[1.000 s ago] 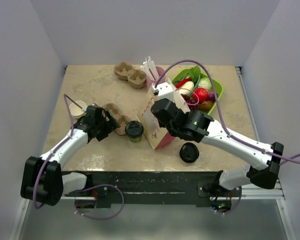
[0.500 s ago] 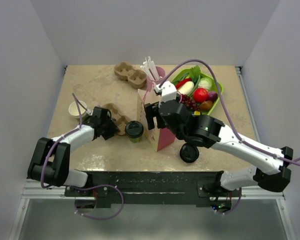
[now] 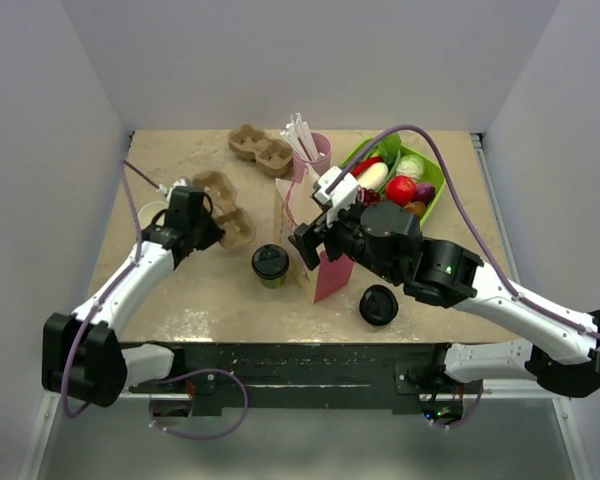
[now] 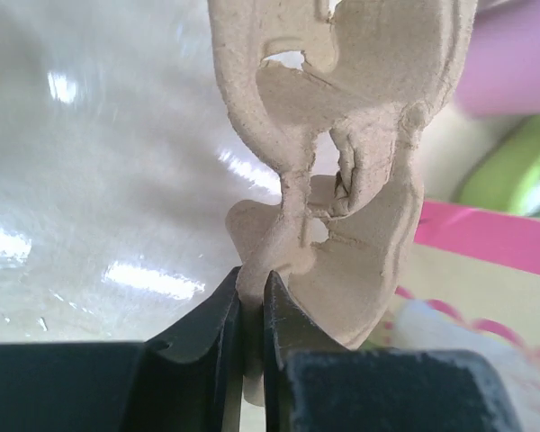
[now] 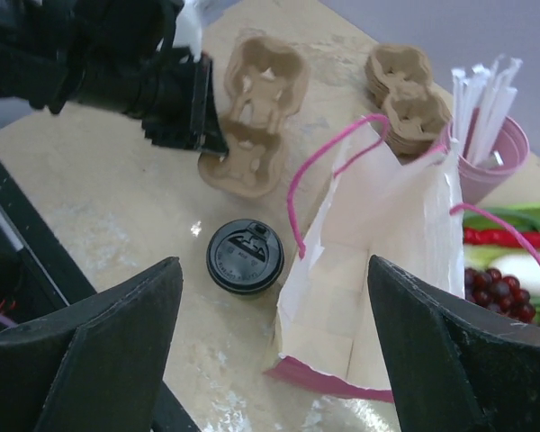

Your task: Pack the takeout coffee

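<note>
Toward the left edge of the tabletop, the left gripper [image 4: 252, 301] is pinched tight on the rim of a cardboard cup carrier [image 4: 342, 135], so that arm is occupied. Right of the carrier, near the middle of the tabletop and a little toward the near edge, the takeout coffee [image 3: 270, 264] stands upright on the surface with its black lid up, touched by neither gripper. Just beside it on the right stands the pink bag [image 3: 320, 270], its mouth open upward. The right gripper [image 3: 305, 240] hangs over the bag's left side with its fingers spread wide and nothing between them. From there the cup sits down and slightly to the left, its axis vertical. That makes the right arm the nearer free one, and a grasp would probably need a short leftward descent around the cup's side.
</note>
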